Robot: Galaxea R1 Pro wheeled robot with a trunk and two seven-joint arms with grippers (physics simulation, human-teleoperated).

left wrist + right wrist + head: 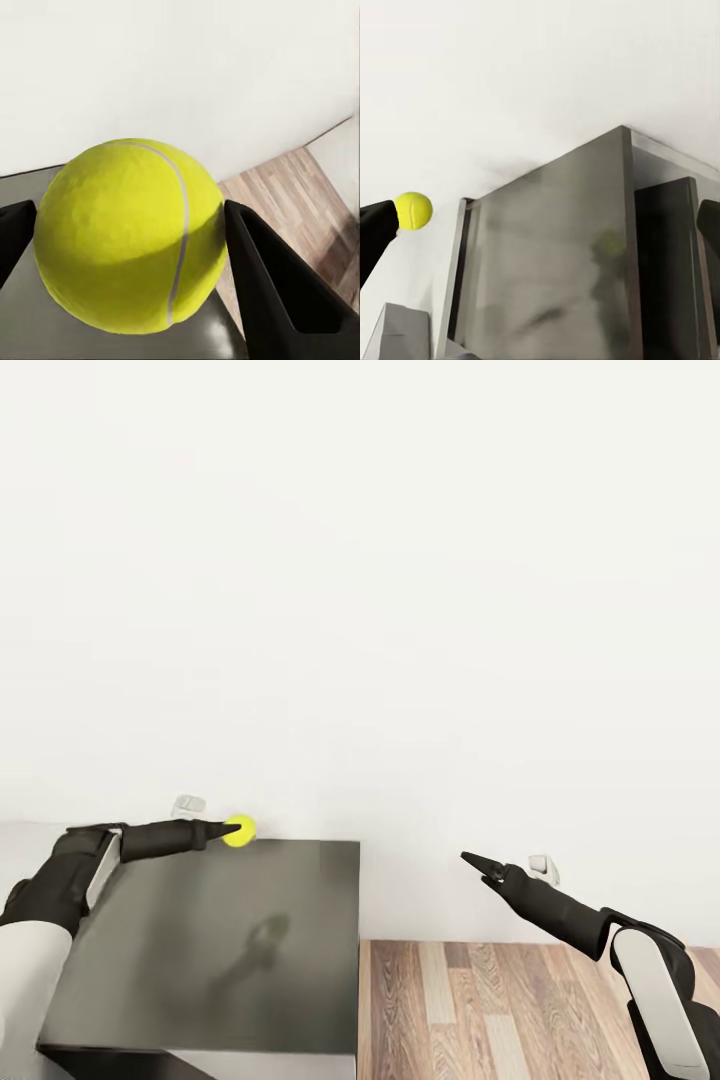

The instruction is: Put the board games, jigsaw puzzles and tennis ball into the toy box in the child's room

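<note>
Looking down from the head camera, you have the dark grey wing of the table (230,950) nearest you on the left, its glossy top carrying a blurred shadow, and the wood-plank floor (500,1010) beside it on the right.

Your left arm reaches over the near left part of that table top, and the left gripper (228,829) sits at the far edge of the table, up against the white wall (360,580). It is closed around the tennis ball (239,830): in the left wrist view the ball (131,232) is wedged between the two dark fingers (277,285), one pressing each side. You can see the table surface below the ball, so it is held clear of the top, above the table's far edge.

Your right arm stretches out over the floor, well apart from the table. The right gripper (478,865) points up and left toward the wall, its fingers spread wide apart with nothing between them, so it reads as open and empty.

From the right wrist camera you see the dark table (555,262) from the side, and beyond it the small yellow-green ball (412,211) at the tip of the left gripper, in front of the wall.

Two small light grey fittings (188,805) sit on your wrists, one just behind the left gripper and another (540,868) behind the right gripper.
</note>
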